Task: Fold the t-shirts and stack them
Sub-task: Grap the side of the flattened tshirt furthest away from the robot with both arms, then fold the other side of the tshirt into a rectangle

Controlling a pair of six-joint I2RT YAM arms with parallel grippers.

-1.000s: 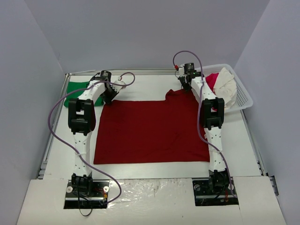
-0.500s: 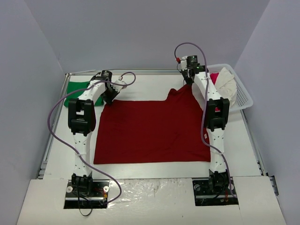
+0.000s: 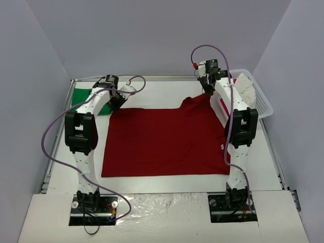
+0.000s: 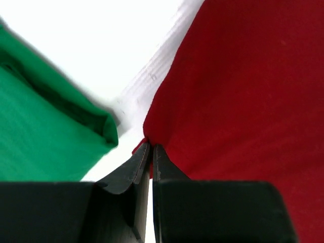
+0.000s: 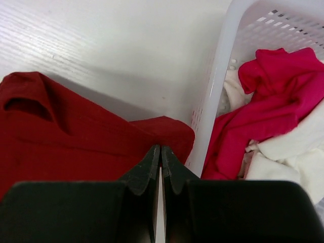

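The red shirt (image 3: 162, 142) lies spread flat across the middle of the table (image 3: 152, 96), with its far right corner raised off the surface. The right gripper (image 3: 208, 91) pinches that corner, fingers pressed together on the cloth, just left of the basket (image 3: 264, 104). The basket holds pink cloth (image 5: 273, 96) and white cloth (image 5: 298, 147). The left gripper (image 3: 115, 104) pinches the far left corner, fingers closed on its edge. The green shirt (image 3: 81, 96) lies at the far left, just beside that corner.
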